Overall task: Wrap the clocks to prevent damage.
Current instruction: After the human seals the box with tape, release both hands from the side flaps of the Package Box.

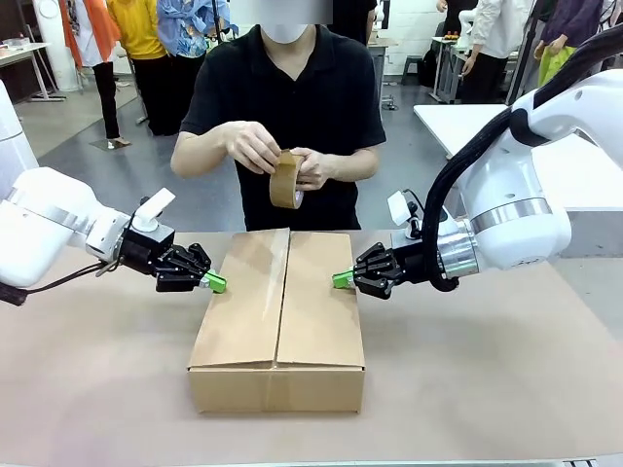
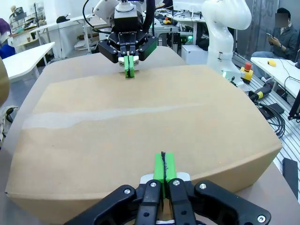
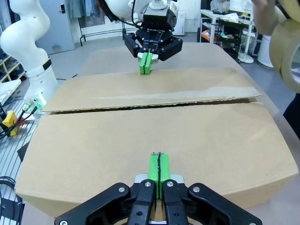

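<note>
Resting my closed left hand (image 1: 216,283) on the box (image 1: 277,321) at its 9 o'clock edge and my closed right hand (image 1: 341,279) at its 3 o'clock edge, both empty. The box sits mid-way on the surface (image 1: 97,389), flaps down; at 12 o'clock a person (image 1: 292,88) holds a roll of tape (image 1: 284,181).

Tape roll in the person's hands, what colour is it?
Brown tape roll, clearest in the front view.

You see a plain brown box (image 1: 277,321), a seemingly tan tape roll (image 1: 284,181), a black shirt (image 1: 292,88); left gripper (image 1: 218,283) and right gripper (image 1: 340,279) black, green-padded.
</note>
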Robot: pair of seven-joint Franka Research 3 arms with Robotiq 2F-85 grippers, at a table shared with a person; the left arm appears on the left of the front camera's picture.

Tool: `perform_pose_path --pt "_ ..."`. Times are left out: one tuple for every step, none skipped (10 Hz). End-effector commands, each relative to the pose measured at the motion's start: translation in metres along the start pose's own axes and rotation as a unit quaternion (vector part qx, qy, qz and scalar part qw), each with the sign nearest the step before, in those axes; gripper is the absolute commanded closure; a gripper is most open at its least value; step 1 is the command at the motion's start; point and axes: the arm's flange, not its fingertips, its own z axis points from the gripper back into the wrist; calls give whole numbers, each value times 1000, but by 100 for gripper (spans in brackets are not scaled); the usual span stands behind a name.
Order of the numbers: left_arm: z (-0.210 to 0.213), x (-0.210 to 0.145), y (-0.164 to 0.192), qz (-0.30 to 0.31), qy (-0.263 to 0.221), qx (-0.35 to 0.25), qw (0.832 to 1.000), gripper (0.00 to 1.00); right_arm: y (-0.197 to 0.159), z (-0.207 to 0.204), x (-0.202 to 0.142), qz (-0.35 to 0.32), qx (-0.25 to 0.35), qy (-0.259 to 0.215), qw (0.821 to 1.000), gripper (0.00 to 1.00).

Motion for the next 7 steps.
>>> perform_pose_path --pt "-1 -3 0 2 3 0 1000 100 0 -2 -3 -3 1 3 1000 99" --pt "-1 -3 0 2 3 0 1000 100 0 -2 -3 -3 1 3 1000 99" --pt "-1 -3 0 2 3 0 1000 100 0 -2 -3 -3 1 3 1000 99" --pt "-1 -3 0 2 3 0 1000 100 0 -2 -3 -3 1 3 1000 99" --pt "-1 -3 0 2 3 0 1000 100 0 -2 -3 -3 1 3 1000 99" --pt "-1 -3 0 2 3 0 1000 100 0 -2 -3 -3 1 3 1000 99" --pt "-1 -3 0 2 3 0 1000 100 0 -2 -3 -3 1 3 1000 99"
